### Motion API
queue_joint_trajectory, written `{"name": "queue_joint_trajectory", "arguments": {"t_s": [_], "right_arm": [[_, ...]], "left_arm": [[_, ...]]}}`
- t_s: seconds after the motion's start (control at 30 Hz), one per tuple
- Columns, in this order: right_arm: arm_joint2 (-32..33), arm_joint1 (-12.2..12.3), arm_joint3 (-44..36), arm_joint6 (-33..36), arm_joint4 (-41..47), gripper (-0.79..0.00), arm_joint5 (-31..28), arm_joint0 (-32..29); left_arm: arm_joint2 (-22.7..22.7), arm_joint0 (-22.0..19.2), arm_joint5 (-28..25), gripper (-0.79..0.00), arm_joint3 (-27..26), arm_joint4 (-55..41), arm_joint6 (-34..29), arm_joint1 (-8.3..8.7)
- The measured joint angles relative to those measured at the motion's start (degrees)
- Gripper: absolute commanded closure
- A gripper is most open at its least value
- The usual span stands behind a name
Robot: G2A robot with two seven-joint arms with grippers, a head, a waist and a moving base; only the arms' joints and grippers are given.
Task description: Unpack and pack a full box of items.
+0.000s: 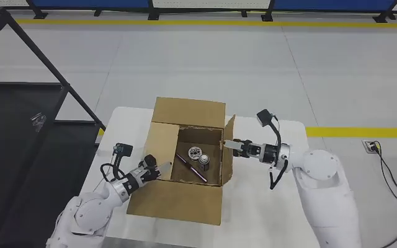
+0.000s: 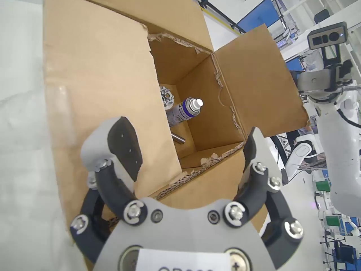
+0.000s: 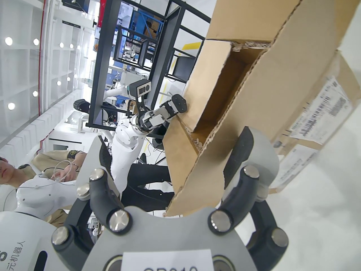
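You are keeping both ends released and empty: the left gripper (image 1: 158, 166) at the 8 o'clock flap of the box (image 1: 180, 201), the right gripper (image 1: 230, 146) straddling its 3 o'clock flap. The box is sitting mid-table, so pushing one flap harder is risking sliding it or toppling the upright spray can (image 2: 184, 111) inside.

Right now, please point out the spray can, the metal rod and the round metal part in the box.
spray can (image 2: 182, 111): left wrist view, middle of its body.
metal rod (image 1: 191, 168): top view, middle of its shaft.
round metal part (image 2: 166, 98): left wrist view, its visible face.
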Motion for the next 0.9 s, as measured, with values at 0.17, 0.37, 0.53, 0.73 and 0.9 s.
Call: {"name": "queue_joint_trajectory", "arguments": {"t_s": [0.17, 0.37, 0.53, 0.73, 0.9], "right_arm": [[-4.75, -0.34, -2.19, -6.36, -3.71, -0.785, 0.43, -0.03], [-10.37, -0.83, -2.36, -13.16, -8.42, -0.785, 1.15, 0.1], [-14.28, -1.16, -2.49, -19.11, -14.58, -0.785, 3.05, -0.27], [-18.07, -1.59, -0.18, -21.77, -18.34, -0.785, 4.59, 0.8], [-20.16, -1.96, 2.16, -22.99, -19.41, -0.785, 5.31, 1.96]], "left_arm": [[0.39, -0.04, 0.62, -0.785, 0.16, -0.16, 0.87, 0.04], [0.08, 0.2, 0.97, -0.785, 0.35, -2.39, 1.34, 0.13], [-0.76, 0.65, 0.94, -0.785, 0.12, -3.94, 1.44, 0.31], [-1.31, 1.14, 0.93, -0.785, -0.58, -4.86, 1.41, 0.52], [-2.59, 1.95, 0.6, -0.785, -2.19, -5.7, 2.19, 0.74]]}}
